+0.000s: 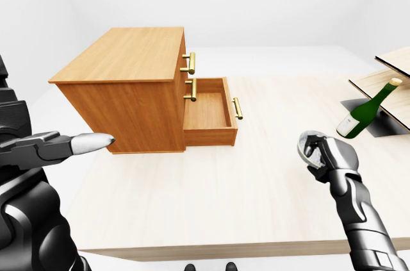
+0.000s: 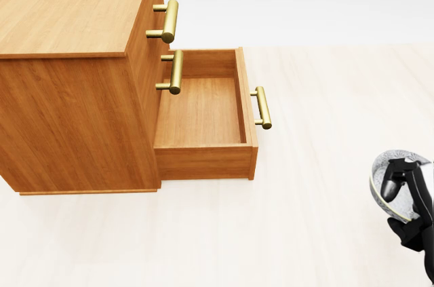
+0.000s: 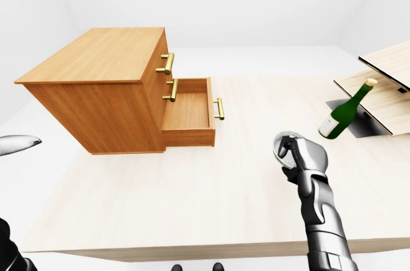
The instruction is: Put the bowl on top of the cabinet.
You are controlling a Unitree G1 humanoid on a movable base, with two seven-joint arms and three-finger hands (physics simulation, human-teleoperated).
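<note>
Head view, pale textured bowl (image 2: 395,157), tilted, right fingers (image 2: 393,180) clasping rim

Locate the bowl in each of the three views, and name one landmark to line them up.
Left-eye view: the bowl sits right of centre in the lower half, gripped by the right hand.
Head view: bowl at the right edge, lower part.
Right-eye view: bowl right of centre, lower half.
Shared landmark: the open drawer of the cabinet, up and left of the bowl in every view.
</note>
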